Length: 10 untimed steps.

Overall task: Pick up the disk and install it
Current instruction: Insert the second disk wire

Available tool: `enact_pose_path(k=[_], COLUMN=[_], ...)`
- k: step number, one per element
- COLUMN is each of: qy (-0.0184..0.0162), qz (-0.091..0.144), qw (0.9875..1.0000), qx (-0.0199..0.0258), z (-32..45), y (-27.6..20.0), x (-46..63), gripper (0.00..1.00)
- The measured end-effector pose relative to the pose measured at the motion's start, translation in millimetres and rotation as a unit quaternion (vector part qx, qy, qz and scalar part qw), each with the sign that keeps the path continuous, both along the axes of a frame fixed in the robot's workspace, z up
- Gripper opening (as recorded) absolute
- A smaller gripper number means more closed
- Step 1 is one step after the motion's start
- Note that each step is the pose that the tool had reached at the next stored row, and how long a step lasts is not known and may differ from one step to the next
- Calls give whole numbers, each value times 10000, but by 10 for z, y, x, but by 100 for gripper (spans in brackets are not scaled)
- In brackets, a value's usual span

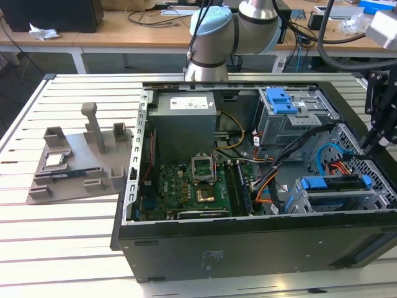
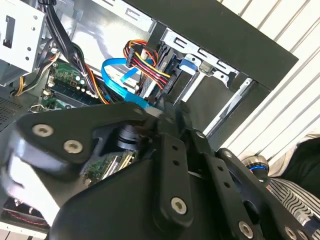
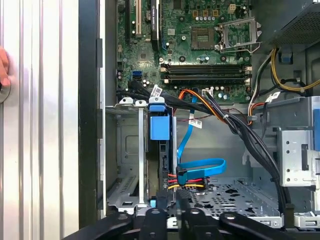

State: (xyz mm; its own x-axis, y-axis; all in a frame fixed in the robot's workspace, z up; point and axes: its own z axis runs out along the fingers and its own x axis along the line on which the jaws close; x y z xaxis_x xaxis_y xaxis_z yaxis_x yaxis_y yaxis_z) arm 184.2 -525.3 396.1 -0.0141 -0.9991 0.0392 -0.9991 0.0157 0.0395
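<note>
End effector (image 1: 376, 133) is seen at the exterior view's right, above the drive cage of the open computer case (image 1: 248, 248) on the slatted table (image 1: 62, 236). Open or closed cannot be told. The disk (image 3: 160, 150) is seated on edge in the cage, blue bracket framing it, cables (image 3: 192, 177) just beside. A grey fixture (image 1: 80, 161) is set right beside the case.

Slatted table (image 1: 74, 230): computer case (image 1: 248, 242), grey fixture (image 1: 80, 161)
</note>
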Motion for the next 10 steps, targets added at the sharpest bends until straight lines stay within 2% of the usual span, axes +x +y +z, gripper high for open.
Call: enact_pose_path(k=[3,4,5,10], qy=[0,0,0,0], qz=[0,0,0,0], qw=[10000,10000,10000,10000], qx=[0,-1,0,0], z=[3,4,3,-92], y=[0,0,0,2], x=[0,0,0,-49], gripper=[36,36,42,42])
